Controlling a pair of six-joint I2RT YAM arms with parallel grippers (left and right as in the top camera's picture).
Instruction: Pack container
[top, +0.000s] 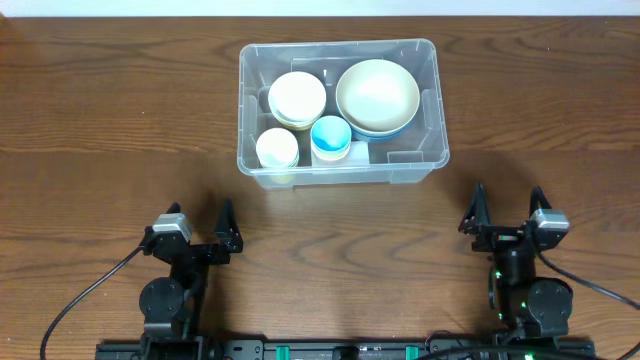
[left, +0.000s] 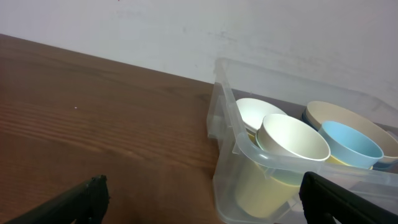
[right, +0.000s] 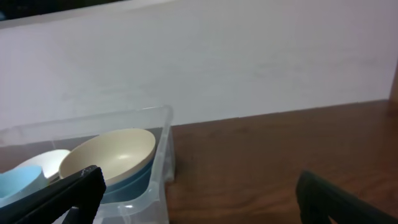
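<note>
Clear container (top: 340, 46) on the wooden counter (top: 100, 110), centred towards its far side, well apart from both arms. Inside: a large cream bowl (top: 377, 93) nested in a blue bowl (top: 390, 130), a smaller cream bowl (top: 297, 97), a cream cup (top: 277, 149) and a blue cup (top: 330, 135). Left fingers (top: 227, 225) and right fingers (top: 477, 210) spread wide, gripping nothing

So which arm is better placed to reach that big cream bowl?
The right one, probably. The big bowl sits at the bin's right end, nearer the open right hand; the left hand would cross the cups.
</note>
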